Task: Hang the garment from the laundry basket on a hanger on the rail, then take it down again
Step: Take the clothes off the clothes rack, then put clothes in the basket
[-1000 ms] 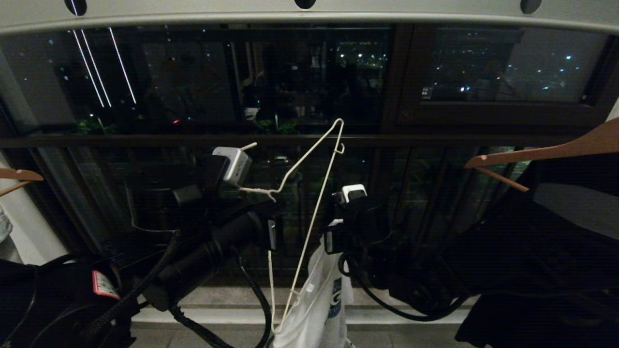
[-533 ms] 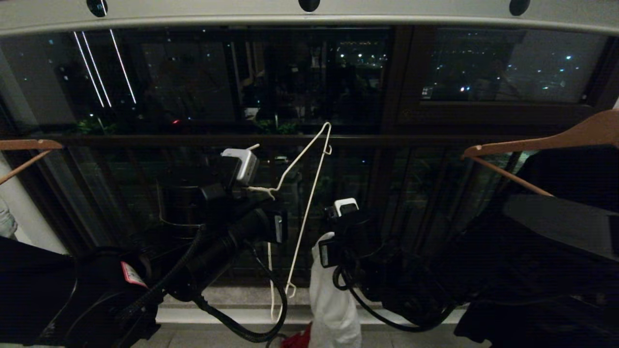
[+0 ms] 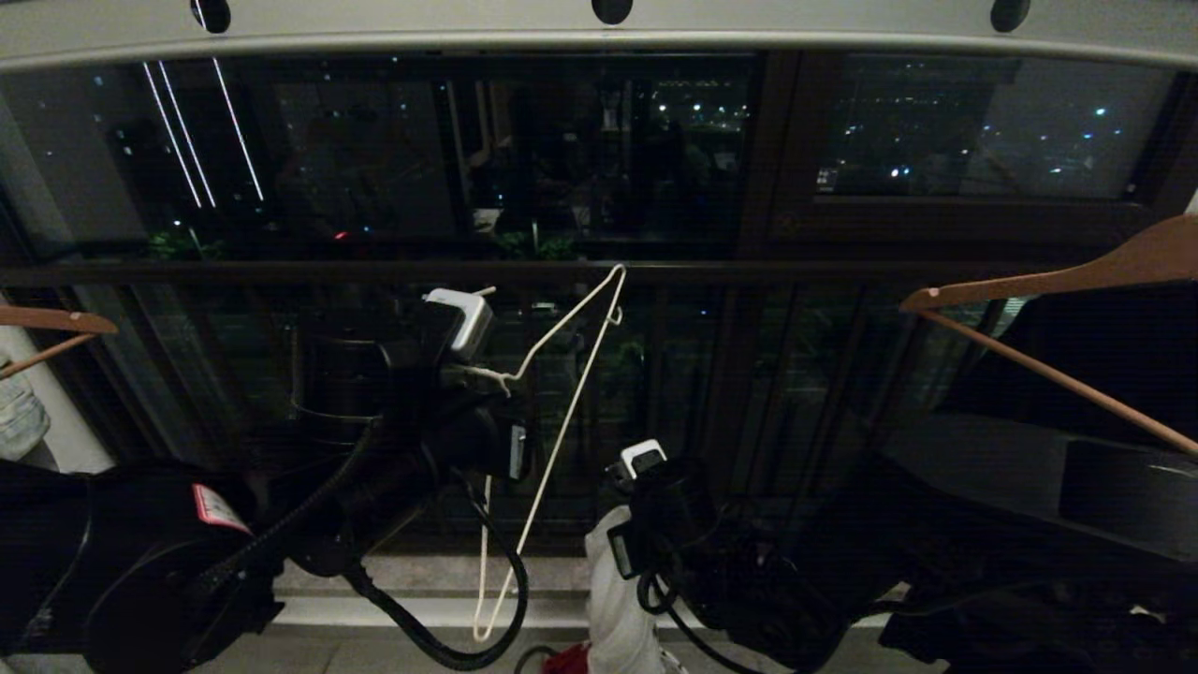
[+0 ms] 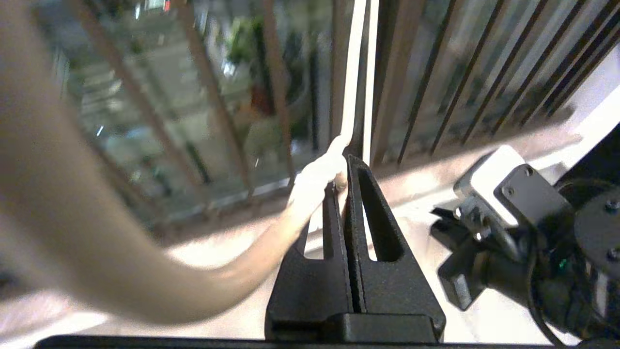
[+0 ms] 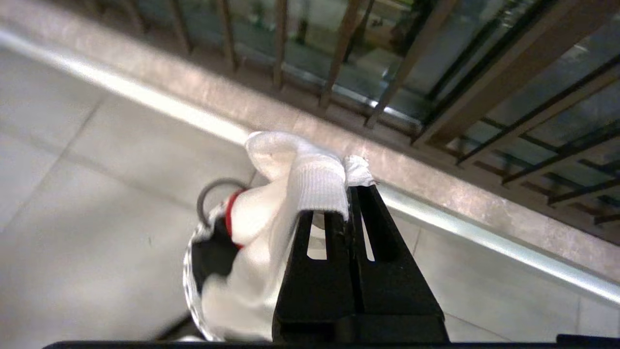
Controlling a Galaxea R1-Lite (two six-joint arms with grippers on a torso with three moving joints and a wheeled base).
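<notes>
**Nearly done: shirt and hanger in hand, no longer joined**

Right now the left gripper (image 4: 345,162) is pinching the hanger (image 3: 562,374) at its twisted neck, jaws closed tight on the wire, as the left wrist view is showing. From that grip the hanger is tilting, one shoulder end rising toward the dark railing (image 3: 842,273) and the other dangling low, near the floor.

Lower and to the robot's right, the right gripper (image 5: 349,191) is clamping a fold of the T-shirt (image 5: 271,194), its ribbed edge bunching over the closed fingertips. The rest of the shirt is hanging straight down from that gripper toward the basket (image 5: 193,271), which is sitting on the floor below with a red cloth (image 5: 231,215) showing at its rim.

Shirt and hanger are hanging close together but apart; no sleeve or collar is sitting on the wire any more. The rail (image 3: 842,33) is running well above both grippers. I judge that threading the shirt, hooking the rail and taking it down are all done; letting the shirt down into the basket is remaining.
</notes>
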